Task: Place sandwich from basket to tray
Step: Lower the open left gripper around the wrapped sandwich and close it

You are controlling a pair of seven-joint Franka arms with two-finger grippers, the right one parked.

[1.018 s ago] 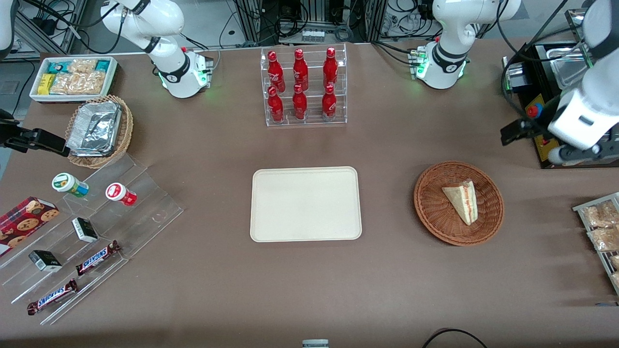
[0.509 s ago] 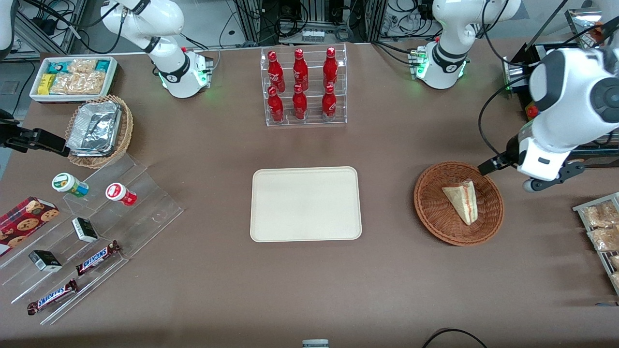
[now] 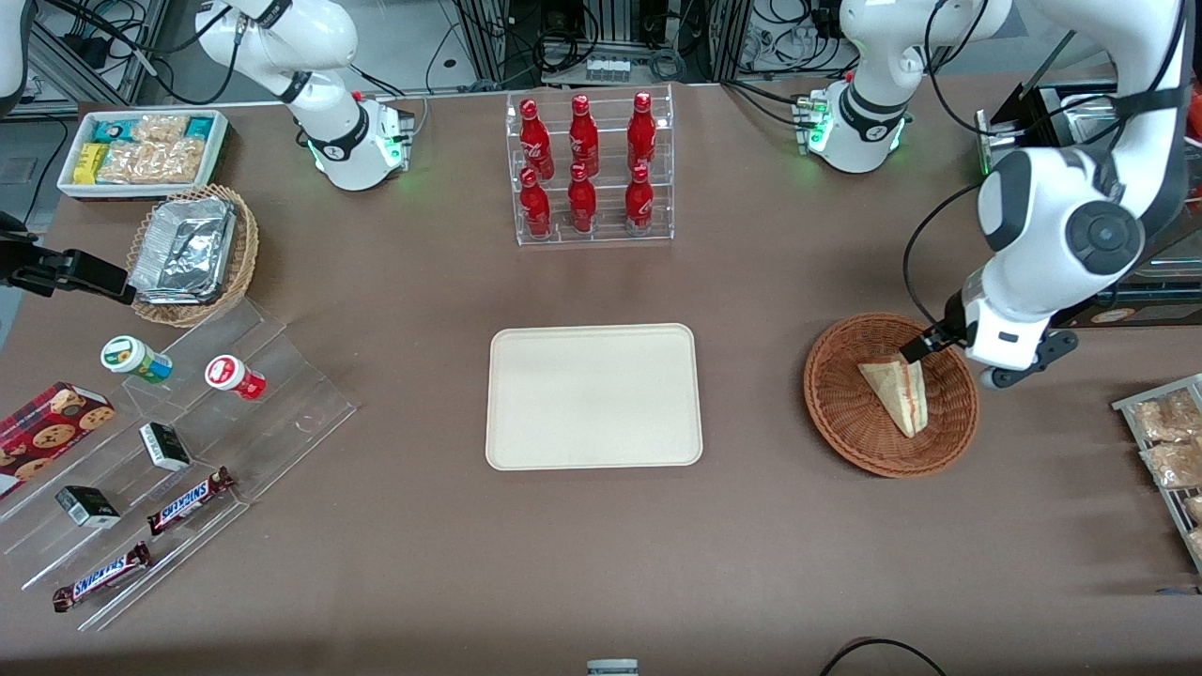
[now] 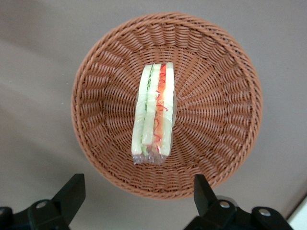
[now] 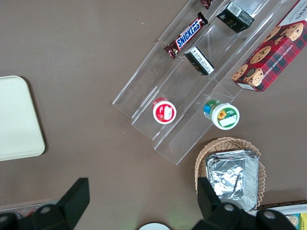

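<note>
The sandwich (image 3: 899, 391) (image 4: 154, 114), a clear-wrapped wedge with red and green filling, lies in the round reddish-brown wicker basket (image 3: 845, 413) (image 4: 216, 110). The cream tray (image 3: 593, 395) lies flat with nothing on it, beside the basket toward the parked arm's end of the table. My left gripper (image 3: 967, 361) (image 4: 136, 194) hangs above the basket's rim at the working arm's end, well above the sandwich. It is open, its black fingers (image 4: 72, 191) spread wide with nothing between them.
A clear rack of red bottles (image 3: 588, 169) stands farther from the front camera than the tray. A rack of snack packets (image 3: 1164, 451) sits at the working arm's end. A tan basket of foil trays (image 3: 192, 253) and stepped acrylic shelves (image 3: 178, 441) occupy the parked arm's end.
Over the last second my left arm has moved straight down, bringing the gripper lower over the basket's rim. The sandwich, basket and tray have not moved.
</note>
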